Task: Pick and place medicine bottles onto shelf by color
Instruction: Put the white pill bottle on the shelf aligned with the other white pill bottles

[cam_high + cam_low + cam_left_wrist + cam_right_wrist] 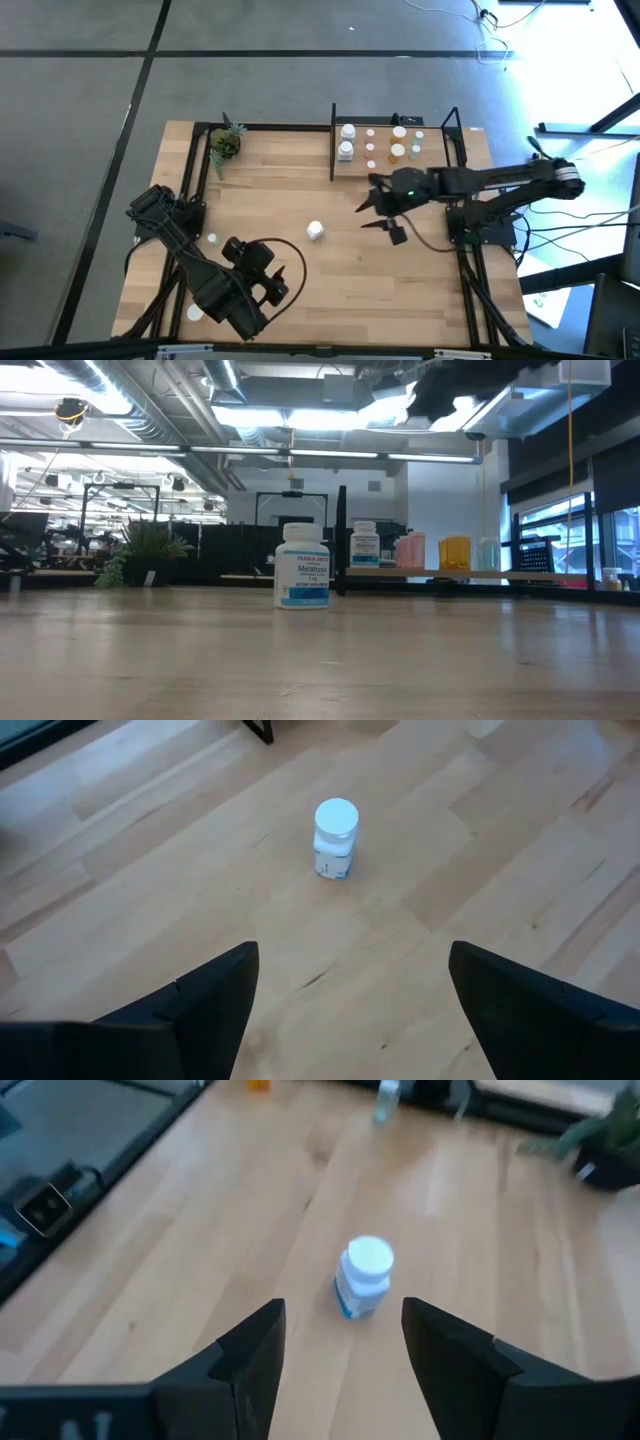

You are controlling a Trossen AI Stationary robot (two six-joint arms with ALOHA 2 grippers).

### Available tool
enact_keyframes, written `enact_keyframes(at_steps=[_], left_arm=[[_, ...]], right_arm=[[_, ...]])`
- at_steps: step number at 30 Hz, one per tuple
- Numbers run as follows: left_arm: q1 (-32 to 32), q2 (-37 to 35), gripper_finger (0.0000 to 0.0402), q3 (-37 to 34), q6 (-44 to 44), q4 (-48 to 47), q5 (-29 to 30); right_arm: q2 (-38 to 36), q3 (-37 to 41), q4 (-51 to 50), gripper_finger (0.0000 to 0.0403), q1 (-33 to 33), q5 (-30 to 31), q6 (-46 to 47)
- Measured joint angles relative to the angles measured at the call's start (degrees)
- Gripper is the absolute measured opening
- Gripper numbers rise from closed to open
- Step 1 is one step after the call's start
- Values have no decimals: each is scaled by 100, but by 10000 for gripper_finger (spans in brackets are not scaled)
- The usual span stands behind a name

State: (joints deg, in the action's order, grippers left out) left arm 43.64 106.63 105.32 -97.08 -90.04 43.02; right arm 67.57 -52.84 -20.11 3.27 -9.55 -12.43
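A white medicine bottle (315, 230) with a white cap stands upright on its base on the tabletop, near the middle; it also shows in the low view (302, 565). My right gripper (378, 222) is open above the table, just right of the bottle, which shows beyond its fingers in the right wrist view (364, 1277). My left gripper (283, 285) is open near the front edge, the same bottle (335, 839) farther off. The shelf (440, 158) at the far right holds several bottles: white (365, 544), pinkish (410, 550), orange (455, 552) and pale green (487, 553).
A small green potted plant (225, 143) stands at the far left corner. Two small white-capped bottles (212, 238) (193, 312), one pale green and one orange, stand beside the left arm. Black frame posts (333, 140) edge the shelf. Bare wood (290, 185) lies between the plant and the shelf.
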Motion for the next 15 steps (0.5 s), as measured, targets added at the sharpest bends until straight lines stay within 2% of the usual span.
enact_keyframes(at_steps=[5,9,12,15], left_arm=[[1,0,322,0,-20,0,-27],[1,0,322,0,-31,1,-55],[0,0,322,0,-33,0,-61],[0,0,322,0,-33,1,-65]], right_arm=[[738,0,333,205,-13,-10,-73],[1193,0,934,205,-15,-321,-140],[1451,0,1582,205,-15,-560,3],[1576,0,1813,205,-13,-497,-8]])
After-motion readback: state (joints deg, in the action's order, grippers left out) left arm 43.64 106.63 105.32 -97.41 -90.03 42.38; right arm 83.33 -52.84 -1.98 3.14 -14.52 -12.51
